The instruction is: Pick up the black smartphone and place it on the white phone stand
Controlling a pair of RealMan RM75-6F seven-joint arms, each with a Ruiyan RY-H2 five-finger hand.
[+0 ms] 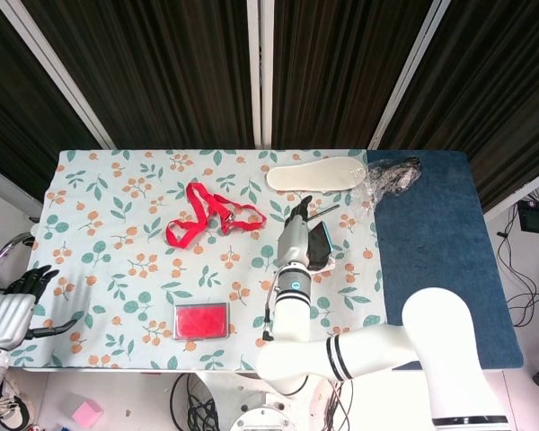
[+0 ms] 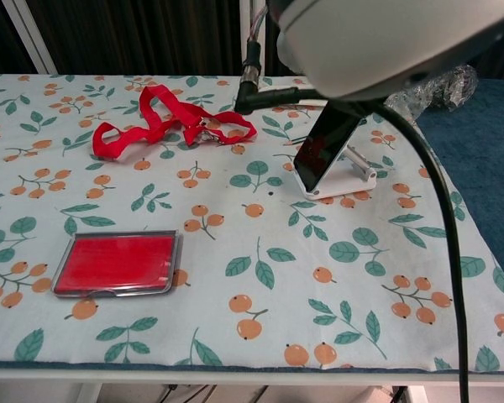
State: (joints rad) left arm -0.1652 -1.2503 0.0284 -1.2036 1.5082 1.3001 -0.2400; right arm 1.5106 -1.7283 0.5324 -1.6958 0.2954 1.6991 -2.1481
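The black smartphone (image 2: 326, 144) leans tilted on the white phone stand (image 2: 346, 179), its lower edge caught by the stand's front lip and its top tipped back toward the right. Its face is a dark, glossy slab with a faint reddish reflection, and in the head view a thin teal-blue edge shows along its right side (image 1: 321, 246). The stand sits on the right half of the floral tablecloth (image 2: 260, 277), just left of the blue mat (image 1: 431, 260).

The right hand (image 1: 296, 235) hovers over the phone's left side in the head view; whether its fingers touch or clasp the phone cannot be told, since the arm hides them and the chest view shows only the arm's white shell. The left hand (image 1: 16, 301) hangs off the near left corner of the table, dark fingers spread and holding nothing.

A red lanyard (image 2: 164, 122) lies to the left of the stand, a red case (image 2: 118, 264) near the front edge, a pale shoe insole (image 1: 316, 172) and crumpled clear plastic (image 1: 391, 175) at the far side.
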